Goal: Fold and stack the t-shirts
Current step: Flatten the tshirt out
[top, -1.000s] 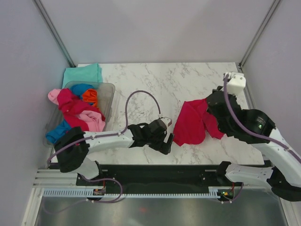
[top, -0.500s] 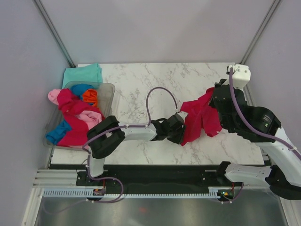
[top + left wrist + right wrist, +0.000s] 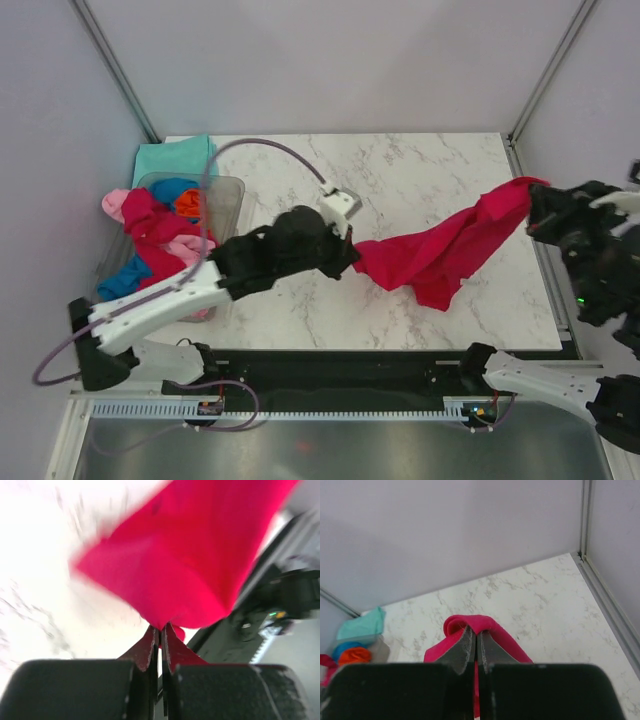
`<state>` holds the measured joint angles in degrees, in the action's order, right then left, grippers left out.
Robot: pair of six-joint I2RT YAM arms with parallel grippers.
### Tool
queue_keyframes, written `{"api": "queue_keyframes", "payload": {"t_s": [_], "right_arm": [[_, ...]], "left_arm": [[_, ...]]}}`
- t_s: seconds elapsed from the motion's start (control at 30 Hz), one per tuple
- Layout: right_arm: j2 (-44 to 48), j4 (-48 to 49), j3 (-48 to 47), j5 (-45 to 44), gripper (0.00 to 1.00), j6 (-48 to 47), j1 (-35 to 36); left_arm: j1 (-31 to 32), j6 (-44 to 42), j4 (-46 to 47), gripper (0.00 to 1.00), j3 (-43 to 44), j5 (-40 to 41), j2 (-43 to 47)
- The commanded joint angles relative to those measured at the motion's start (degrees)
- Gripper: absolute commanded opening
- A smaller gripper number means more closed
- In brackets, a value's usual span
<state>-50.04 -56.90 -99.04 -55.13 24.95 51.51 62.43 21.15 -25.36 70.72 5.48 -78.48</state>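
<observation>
Your left jaws and right jaws are both pinched shut on opposite ends of the crimson t-shirt, slung limp over the bench: light, floppy cloth, so hold it by corners or hems.

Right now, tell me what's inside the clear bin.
A blue t-shirt, an orange t-shirt, a red t-shirt and a pink t-shirt spilling over the clear bin. The left arm hides its near end; clothes bury the bottom.

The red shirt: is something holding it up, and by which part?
Yes. The left gripper pinches one end of the red t-shirt and the right gripper pinches the opposite end, so it hangs stretched between them.
</observation>
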Motion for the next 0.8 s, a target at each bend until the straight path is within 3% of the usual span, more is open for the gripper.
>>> {"api": "queue_keyframes", "payload": {"t_s": [0.0, 0.17, 0.33, 0.53, 0.63, 0.7, 0.73, 0.77], "right_arm": [[6.3, 8.5, -3.5, 2.7, 0.00, -10.9, -0.1], [10.8, 17.2, -4.0, 15.1, 0.00, -20.2, -0.3], [12.4, 21.8, -3.8, 30.6, 0.00, -28.0, -1.5], [17.4, 31.4, -0.1, 38.9, 0.00, -34.8, -3.0], [14.8, 32.1, -1.4, 33.3, 0.00, -36.7, -3.1], [8.4, 30.5, -2.2, 27.1, 0.00, -38.7, -3.1], [5.5, 29.6, -1.6, 23.3, 0.00, -40.2, -2.9], [-1.0, 29.7, 0.0, 13.0, 0.00, -42.2, -2.7]], "left_arm": [[0.1, -10.8, -10.2, 0.02, 6.6, 0.9, 13.4], [0.2, -18.9, -11.2, 0.02, 11.3, -3.1, 25.4], [0.1, -27.8, -11.7, 0.02, 17.4, -3.6, 27.9], [0.2, -34.5, -11.6, 0.02, 24.8, -3.7, 28.5], [0.1, -36.5, -10.1, 0.02, 26.0, -0.7, 27.0], [0.1, -37.8, -10.1, 0.02, 26.3, 6.2, 23.7], [0.1, -38.2, -11.5, 0.02, 26.8, 9.3, 21.4], [-2.1, -38.4, -13.1, 0.02, 28.7, 14.0, 14.4]]}}
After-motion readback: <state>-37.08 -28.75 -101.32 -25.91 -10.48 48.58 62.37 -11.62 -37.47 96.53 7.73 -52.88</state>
